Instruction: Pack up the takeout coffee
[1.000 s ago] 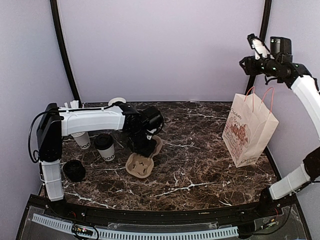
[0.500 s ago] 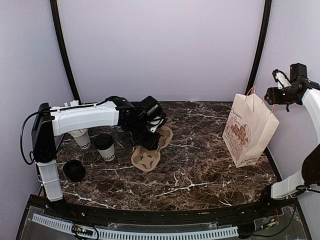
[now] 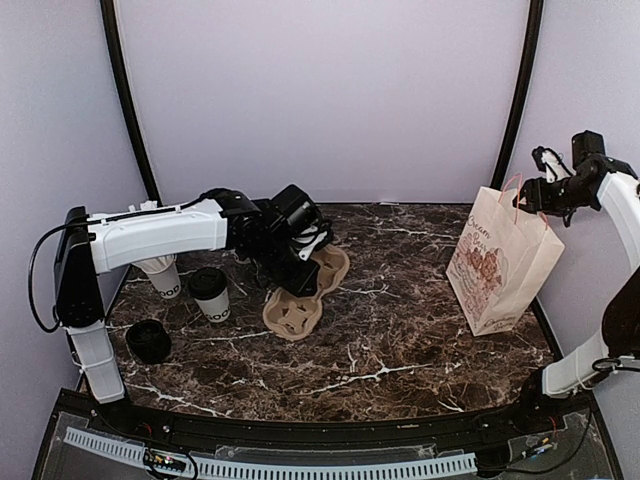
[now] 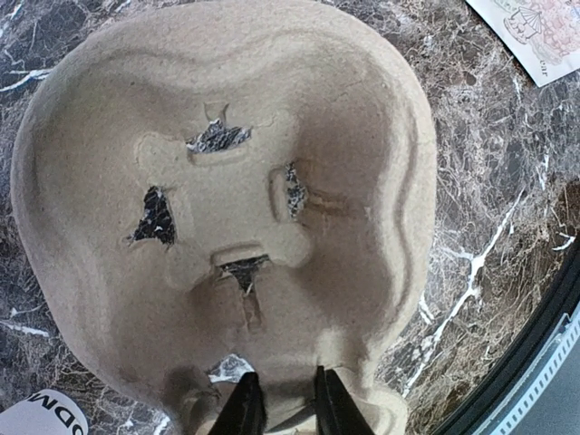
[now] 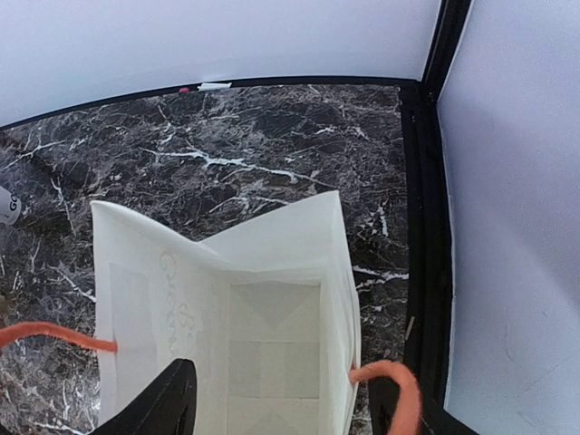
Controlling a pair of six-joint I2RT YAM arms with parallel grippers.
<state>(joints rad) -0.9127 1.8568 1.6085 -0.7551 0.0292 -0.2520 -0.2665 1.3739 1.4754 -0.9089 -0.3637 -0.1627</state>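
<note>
The takeout coffee (image 3: 210,293), a white cup with black lettering and a black lid, stands at the left of the table, clear of both grippers. My left gripper (image 3: 303,262) is shut on the middle of a brown pulp cup carrier (image 3: 291,314) and holds it tilted, one end on the table. In the left wrist view the carrier (image 4: 227,181) fills the frame and my left gripper (image 4: 285,410) pinches its narrow middle. My right gripper (image 3: 533,196) is open at the mouth of the paper bag (image 3: 498,268). In the right wrist view my right gripper (image 5: 285,408) straddles the bag's (image 5: 217,299) right wall.
A white cup with straws (image 3: 160,274) stands at the back left beside the coffee. A black lid (image 3: 148,341) lies at the front left. The bag's orange handle (image 5: 391,379) loops by my right finger. The booth's black post (image 3: 515,100) rises behind the bag.
My left gripper has carried the carrier to the right and towards the back. My right arm has come down from high up to the bag's open top.
</note>
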